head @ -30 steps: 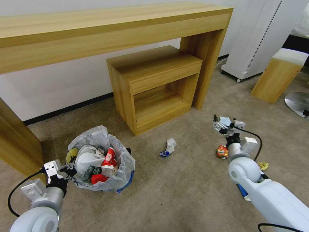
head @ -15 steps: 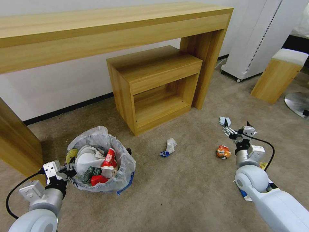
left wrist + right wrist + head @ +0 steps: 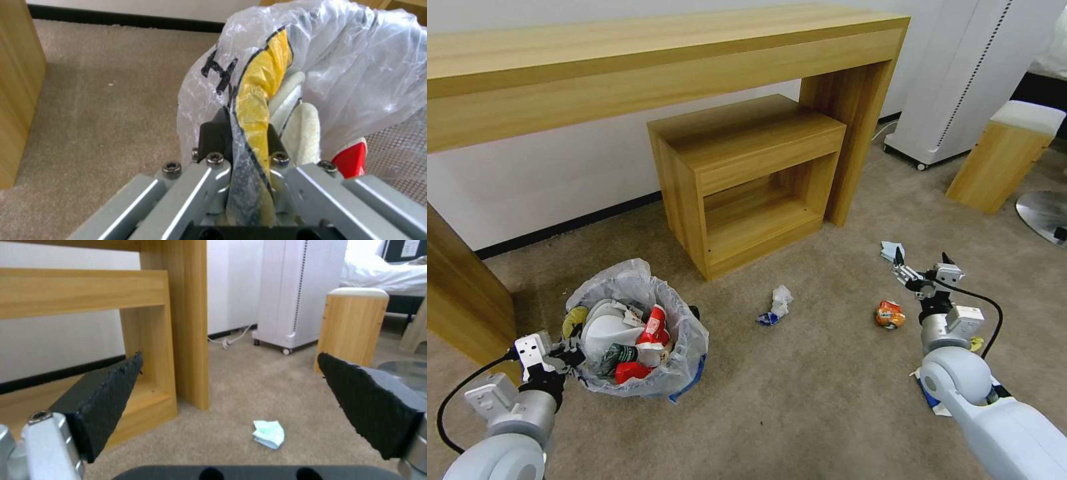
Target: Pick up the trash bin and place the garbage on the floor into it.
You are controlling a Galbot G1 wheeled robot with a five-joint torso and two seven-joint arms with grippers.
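Right tool (image 3: 921, 263) wide apart above pale paper (image 3: 269, 434).

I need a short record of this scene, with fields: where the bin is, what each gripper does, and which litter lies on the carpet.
trash bin: trash bin on the floor, full of litter, near the small wooden cabinet
left gripper: left gripper shut on the bin's rim and bag
right gripper: right gripper open, just in front of the pale blue paper
litter on floor: white and blue paper, orange wrapper, yellow wrapper
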